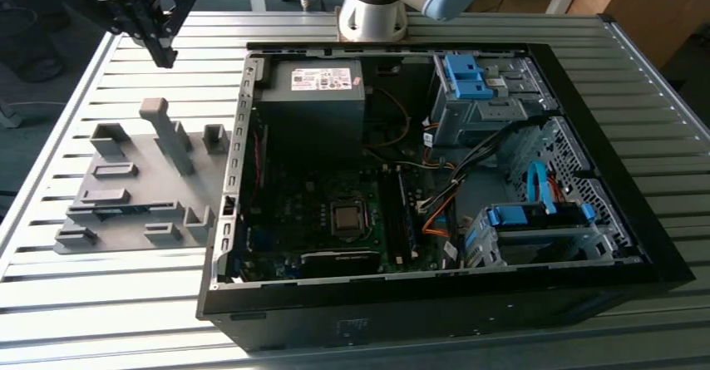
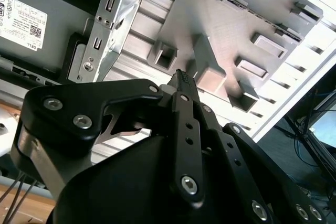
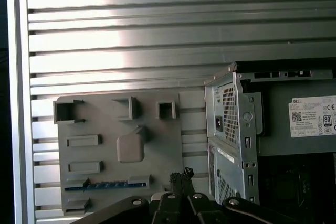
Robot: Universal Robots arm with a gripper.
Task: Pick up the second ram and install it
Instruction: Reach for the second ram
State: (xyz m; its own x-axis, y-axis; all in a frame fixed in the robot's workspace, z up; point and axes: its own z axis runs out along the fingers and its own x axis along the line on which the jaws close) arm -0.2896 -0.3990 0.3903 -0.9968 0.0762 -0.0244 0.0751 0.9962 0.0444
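The second ram [image 3: 105, 185] shows as a thin blue-green strip standing on edge in a long slot of the grey fixture plate [image 3: 157, 145]. That plate [image 1: 145, 166] lies on the slatted table, to the exterior view's left of the open computer case [image 1: 444, 170]. My gripper [image 1: 166, 54] hangs high above the table's far left corner, behind the plate and well clear of it. Its black fingers are pressed together with nothing between them, and in both wrist views the gripper [image 3: 181, 174] [image 2: 181, 77] points down over the plate, apart from the ram.
Several upright grey blocks [image 1: 166, 133] rise from the fixture plate. The case's metal side wall [image 1: 239, 162] stands right beside the plate. Inside the case are the power supply [image 1: 316, 96], the motherboard [image 1: 344, 216] and blue drive cages [image 1: 538, 220]. My arm's base [image 1: 372, 12] sits behind the case.
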